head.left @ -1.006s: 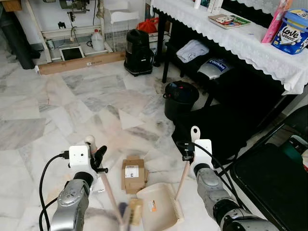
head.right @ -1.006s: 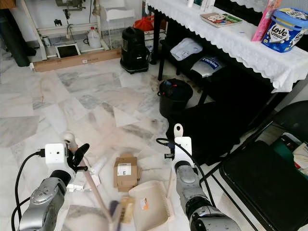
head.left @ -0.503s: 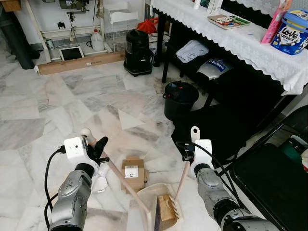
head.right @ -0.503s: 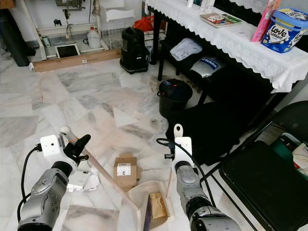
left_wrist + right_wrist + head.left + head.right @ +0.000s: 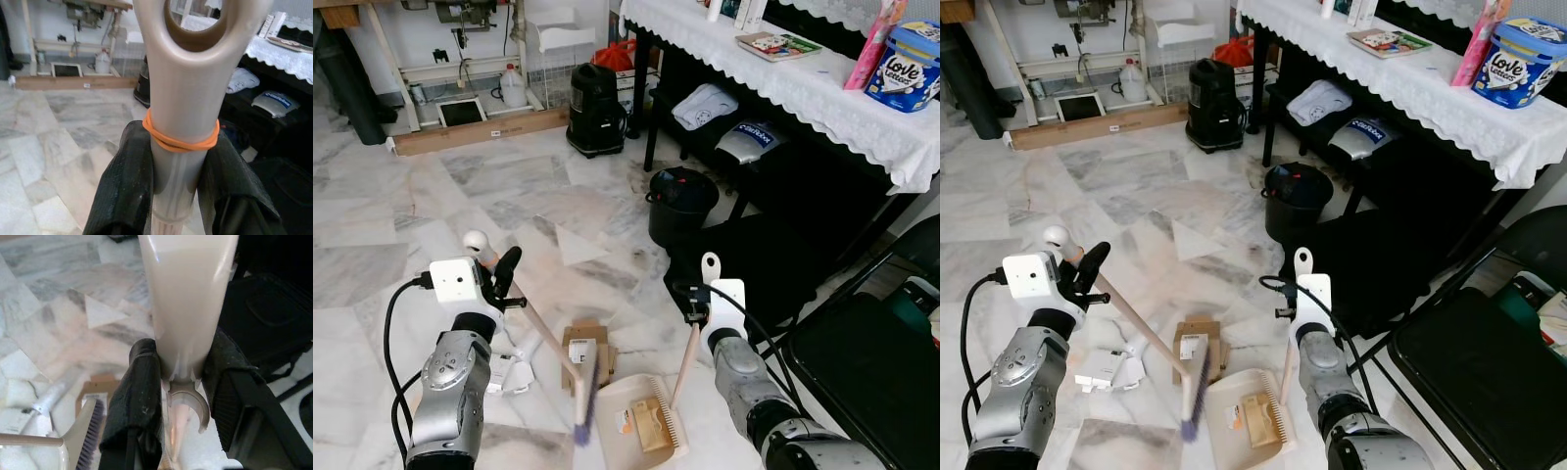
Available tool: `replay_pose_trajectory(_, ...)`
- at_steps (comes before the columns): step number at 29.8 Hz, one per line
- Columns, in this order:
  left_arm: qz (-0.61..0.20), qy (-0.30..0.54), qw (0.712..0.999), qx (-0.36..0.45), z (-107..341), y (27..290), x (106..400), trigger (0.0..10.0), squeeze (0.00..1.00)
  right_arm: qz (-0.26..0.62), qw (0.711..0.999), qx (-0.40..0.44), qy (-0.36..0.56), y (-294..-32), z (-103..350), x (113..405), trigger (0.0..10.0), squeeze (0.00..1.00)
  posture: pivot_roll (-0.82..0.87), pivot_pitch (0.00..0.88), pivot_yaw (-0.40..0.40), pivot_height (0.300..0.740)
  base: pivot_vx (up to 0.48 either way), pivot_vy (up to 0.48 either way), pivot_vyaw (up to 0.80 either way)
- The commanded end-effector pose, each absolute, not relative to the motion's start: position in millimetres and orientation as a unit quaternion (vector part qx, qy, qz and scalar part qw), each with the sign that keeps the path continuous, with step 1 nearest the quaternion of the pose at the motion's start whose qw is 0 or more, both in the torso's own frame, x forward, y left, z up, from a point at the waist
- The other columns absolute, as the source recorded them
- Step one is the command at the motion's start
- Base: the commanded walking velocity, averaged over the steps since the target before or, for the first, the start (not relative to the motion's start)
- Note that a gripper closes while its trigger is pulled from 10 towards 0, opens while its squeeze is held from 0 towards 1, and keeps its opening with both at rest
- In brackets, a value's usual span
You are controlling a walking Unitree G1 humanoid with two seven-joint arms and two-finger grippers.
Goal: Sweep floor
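While the head views place the left gripper (image 5: pixel 499 284) clamped near the top of the brush (image 5: pixel 1194 397) handle and the right gripper (image 5: pixel 1295 328) clamped on the dustpan (image 5: pixel 646 431) stem, the brush head stands at the pan's left lip, a brown scrap lying inside. Both tools look light, stiff plastic, best held high on their handles. The left wrist view adds an orange band (image 5: pixel 181 142) above the fingers (image 5: pixel 124 181); the right wrist view shows the stem's clip (image 5: pixel 188 404).

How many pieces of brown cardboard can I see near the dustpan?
2. One small cardboard piece lies inside the dustpan. One flattened cardboard box with a white label lies on the floor just beyond the dustpan, partly behind the broom. More may be hidden under it.
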State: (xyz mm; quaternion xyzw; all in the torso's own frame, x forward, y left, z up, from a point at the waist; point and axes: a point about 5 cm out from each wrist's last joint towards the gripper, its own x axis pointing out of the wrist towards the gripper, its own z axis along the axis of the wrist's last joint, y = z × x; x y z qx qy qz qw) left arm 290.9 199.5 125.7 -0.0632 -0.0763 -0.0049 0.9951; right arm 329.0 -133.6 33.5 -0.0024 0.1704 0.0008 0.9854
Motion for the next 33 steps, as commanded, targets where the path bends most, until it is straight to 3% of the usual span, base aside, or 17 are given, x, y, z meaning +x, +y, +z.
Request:
replay_pose_trajectory(1, -0.010, -0.098, 0.993, -0.057, 133.4, 196.5, 294.4, 10.0, 0.00, -0.006, 0.993, 0.010, 0.115, -134.2, 57.0, 343.6, 10.0, 0.00, 0.11, 0.000, -0.054, 0.740, 0.000, 0.000, 0.00)
replay_pose_trajectory(23, 0.036, -0.135, 0.990, 0.033, 140.7, 208.1, 318.9, 10.0, 0.00, -0.049, 0.996, 0.070, -0.010, -145.0, 111.3, 367.9, 10.0, 0.00, 0.11, 0.000, -0.046, 0.740, 0.000, 0.000, 0.00)
replay_pose_trajectory(28, 0.056, -0.140, 0.988, 0.039, 141.9, 216.9, 323.3, 10.0, 0.00, -0.050, 0.997, 0.053, -0.034, -148.2, 118.7, 369.1, 10.0, 0.00, 0.10, 0.000, -0.049, 0.740, 0.000, 0.000, 0.00)
replay_pose_trajectory(33, 0.060, -0.143, 0.987, 0.040, 142.0, 218.6, 325.2, 10.0, 0.00, -0.048, 0.997, 0.045, -0.042, -151.1, 119.6, 368.3, 10.0, 0.00, 0.11, 0.000, -0.063, 0.740, 0.000, 0.000, 0.60)
